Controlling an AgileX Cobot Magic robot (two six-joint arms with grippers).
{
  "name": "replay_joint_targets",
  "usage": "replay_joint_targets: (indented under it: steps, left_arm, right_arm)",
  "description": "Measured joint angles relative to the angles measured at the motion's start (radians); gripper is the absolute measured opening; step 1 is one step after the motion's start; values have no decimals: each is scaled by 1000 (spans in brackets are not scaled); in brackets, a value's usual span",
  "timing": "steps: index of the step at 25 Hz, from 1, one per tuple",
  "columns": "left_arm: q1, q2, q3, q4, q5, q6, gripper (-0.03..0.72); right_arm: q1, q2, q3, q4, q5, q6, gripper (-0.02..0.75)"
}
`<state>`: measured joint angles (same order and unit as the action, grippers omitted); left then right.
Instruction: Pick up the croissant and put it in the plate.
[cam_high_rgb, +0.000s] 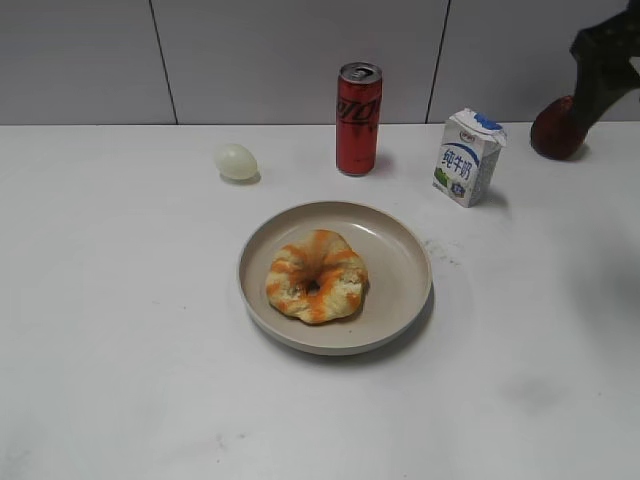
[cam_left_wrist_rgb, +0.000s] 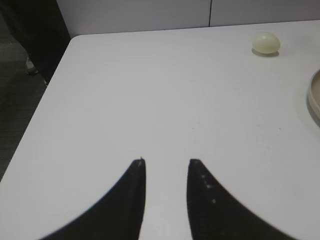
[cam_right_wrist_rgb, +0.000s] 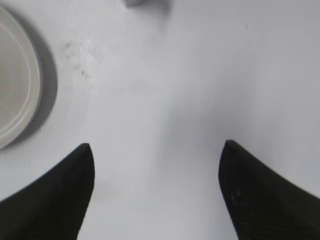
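Observation:
The croissant (cam_high_rgb: 316, 277), ring-shaped, cream with orange-brown streaks, lies inside the beige plate (cam_high_rgb: 400, 262) at the middle of the white table. The plate's rim also shows at the right edge of the left wrist view (cam_left_wrist_rgb: 315, 95) and at the left edge of the right wrist view (cam_right_wrist_rgb: 20, 95). My left gripper (cam_left_wrist_rgb: 166, 162) is open and empty over bare table, left of the plate. My right gripper (cam_right_wrist_rgb: 156, 146) is wide open and empty over bare table, right of the plate. Part of the right arm (cam_high_rgb: 605, 50) shows at the top right of the exterior view.
A pale egg (cam_high_rgb: 236, 161) lies at the back left and also shows in the left wrist view (cam_left_wrist_rgb: 266, 43). A red can (cam_high_rgb: 358, 105) and a small milk carton (cam_high_rgb: 466, 157) stand behind the plate. A dark red round object (cam_high_rgb: 553, 128) sits at the far right. The table's left edge (cam_left_wrist_rgb: 45, 100) is near.

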<state>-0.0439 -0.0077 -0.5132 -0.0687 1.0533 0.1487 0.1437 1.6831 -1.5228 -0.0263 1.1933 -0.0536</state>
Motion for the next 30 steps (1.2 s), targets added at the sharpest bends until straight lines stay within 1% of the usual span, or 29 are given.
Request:
replay_joint_targets:
  steps: [3,8,11,19,24,28,30]
  left_arm:
    - [0,0,0,0,0,0,228]
    - [0,0,0,0,0,0,228]
    - [0,0,0,0,0,0,228]
    - [0,0,0,0,0,0,228]
    - [0,0,0,0,0,0,228]
    - [0,0,0,0,0,0,228]
    - [0,0,0,0,0,0,228]
  right_arm:
    - [0,-148,174,20,-21,-3,582]
    - [0,-409,477,33,-130,-3,582]
    - [0,-560,630,48,-169,-3,581]
    - [0,-901,952,74,-285,-1,581]
    - [0,-1112,1068,75,-299,-1,581]
    - [0,-1270,1072,75,-291,-1,581]
    - [0,-1343,1075,75,-263,-1,581]
